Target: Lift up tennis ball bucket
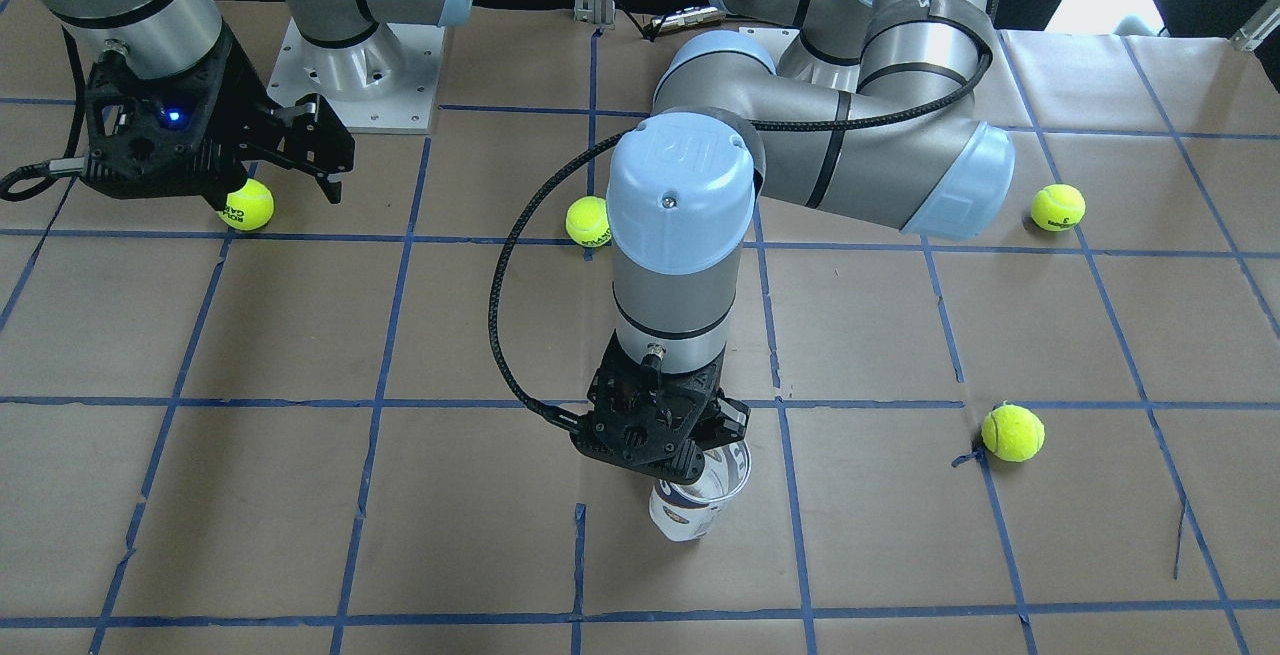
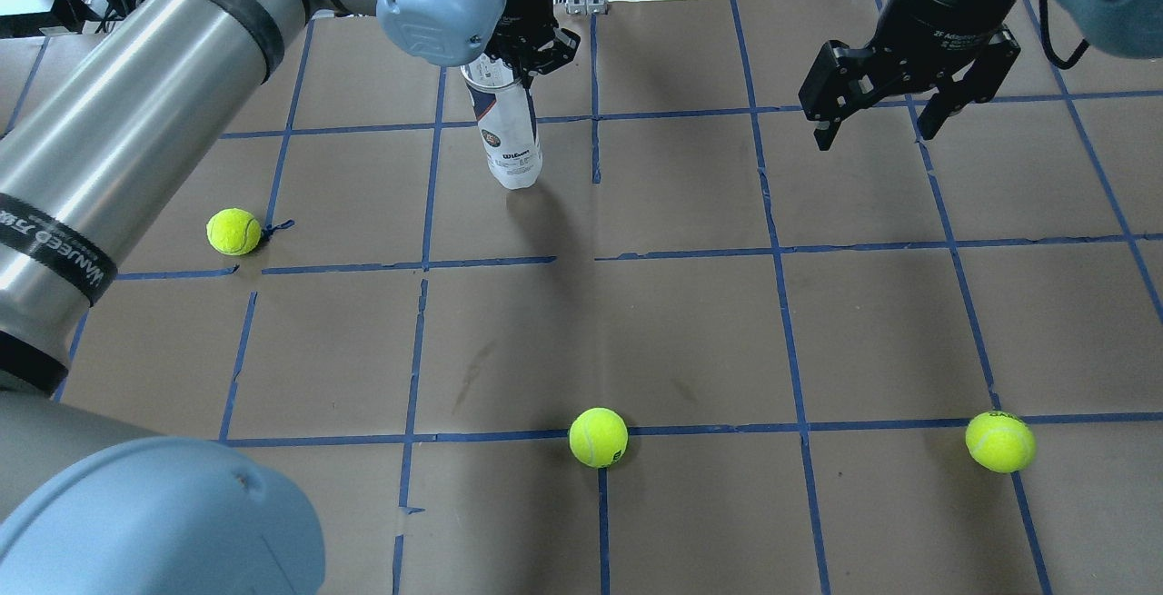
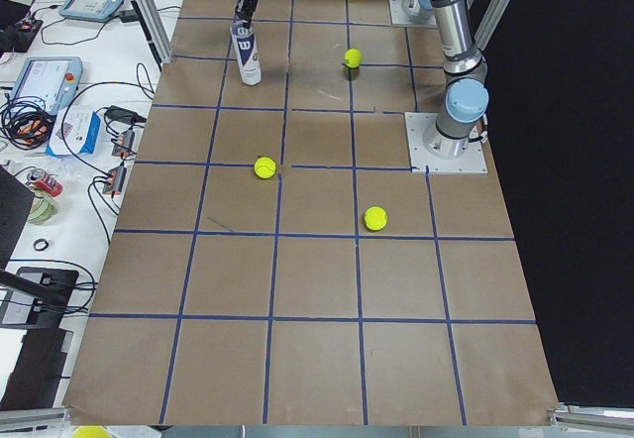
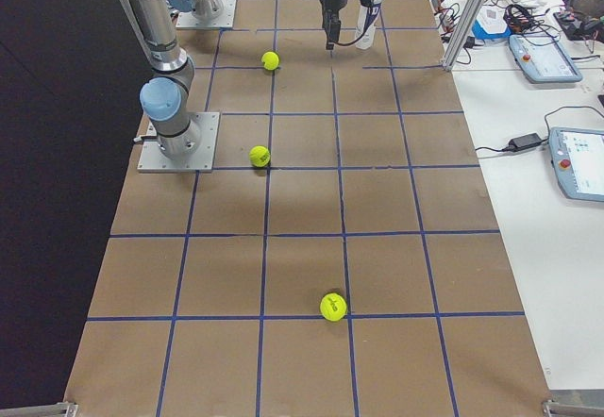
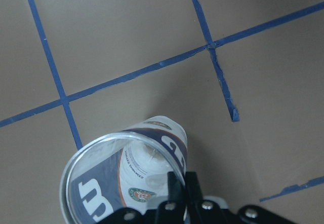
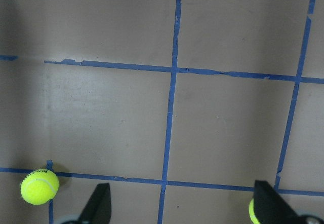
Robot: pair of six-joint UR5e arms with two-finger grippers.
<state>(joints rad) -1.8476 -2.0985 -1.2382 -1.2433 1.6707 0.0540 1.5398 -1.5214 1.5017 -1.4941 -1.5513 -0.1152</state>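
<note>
Looking at the overhead view, you've got the left gripper (image 2: 522, 48) up at the top, left of centre, jaws pinched tight on the rim of the tennis ball bucket (image 2: 511, 136). The tube sits below it, open end up, slightly tilted, label facing the camera. In the left wrist view, the fingers (image 5: 181, 188) clamp across the clear wall at the bottom middle of the frame. I honestly can't tell if the base is off the table (image 2: 690, 322). Your right gripper (image 2: 874, 130), upper right, is spread wide with nothing in it. Three loose tennis balls (image 2: 598, 437) lie lower down, well apart from the tube.
</note>
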